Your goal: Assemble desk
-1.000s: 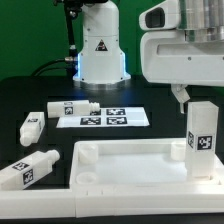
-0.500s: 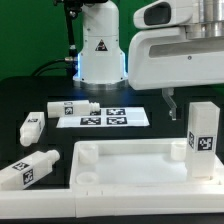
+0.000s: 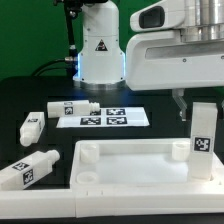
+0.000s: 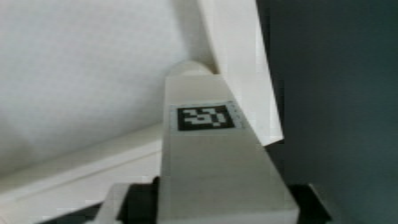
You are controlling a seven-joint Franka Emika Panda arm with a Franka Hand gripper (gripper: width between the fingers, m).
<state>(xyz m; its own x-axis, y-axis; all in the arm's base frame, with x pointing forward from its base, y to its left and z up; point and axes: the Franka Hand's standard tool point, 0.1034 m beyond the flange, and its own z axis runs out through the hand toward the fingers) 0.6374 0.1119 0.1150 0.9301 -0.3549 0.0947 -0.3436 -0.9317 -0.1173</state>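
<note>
The white desk top (image 3: 120,150) lies flat at the front, its raised rim up. One blocky tagged leg (image 3: 203,140) stands upright at its corner on the exterior view's right. My gripper (image 3: 192,104) is directly above that leg, with one finger (image 3: 180,101) showing beside the leg's top. In the wrist view the leg (image 4: 214,130) fills the gap between my dark fingers (image 4: 134,200), which press against both its sides, so my gripper (image 4: 217,198) is shut on it. The desk top (image 4: 89,70) lies below.
Three loose tagged legs lie on the dark table at the exterior view's left: one (image 3: 70,107) by the marker board (image 3: 105,119), one (image 3: 31,125) further left, one (image 3: 27,168) near the front. The robot base (image 3: 100,45) stands behind.
My hand has stayed about where it was, and the visible finger went left, then back right. The upright leg now looks slightly turned and narrower.
</note>
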